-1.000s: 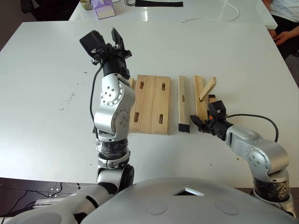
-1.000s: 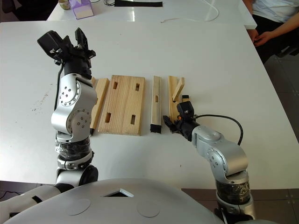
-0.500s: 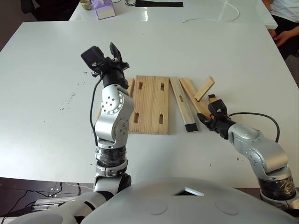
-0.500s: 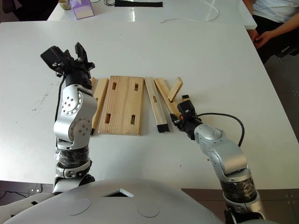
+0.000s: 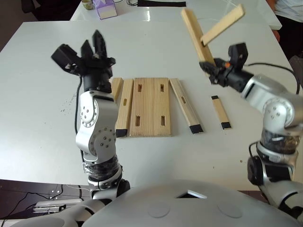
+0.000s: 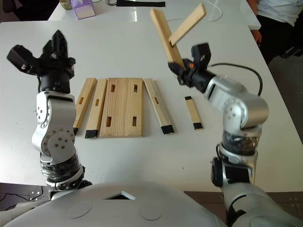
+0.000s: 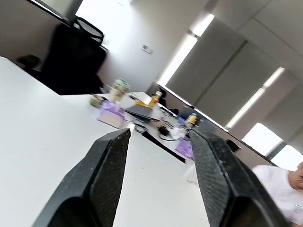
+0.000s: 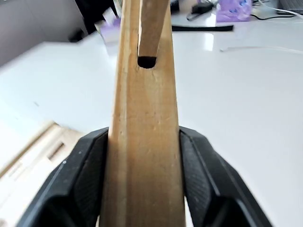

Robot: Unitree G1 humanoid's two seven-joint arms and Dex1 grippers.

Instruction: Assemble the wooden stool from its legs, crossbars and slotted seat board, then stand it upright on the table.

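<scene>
The slotted seat board (image 5: 150,107) lies flat mid-table. Two legs (image 6: 85,108) (image 6: 98,111) lie to its left and a third leg (image 5: 185,105) lies slanted to its right. A short crossbar (image 5: 220,112) rests farther right. My right gripper (image 5: 211,71) is shut on the lower end of a fourth leg (image 5: 194,34), held in the air and tilted. A crossbar (image 5: 222,24) is stuck in that leg's slot, as the right wrist view shows with the fingers (image 8: 83,179) clamped on the leg (image 8: 144,137). My left gripper (image 5: 92,42) is raised left of the board, open and empty (image 7: 158,137).
On a second table behind stand a purple box (image 5: 105,7), a black strip (image 5: 161,3) and a white cable (image 6: 215,12). A person's hands rest at the far right corner (image 6: 265,35). White tabletop (image 5: 42,71) stretches left of my left arm and in front of the parts.
My right gripper lifted the leg with its crossbar off the table, up and back. The short crossbar now lies uncovered. My left arm swung left and rose.
</scene>
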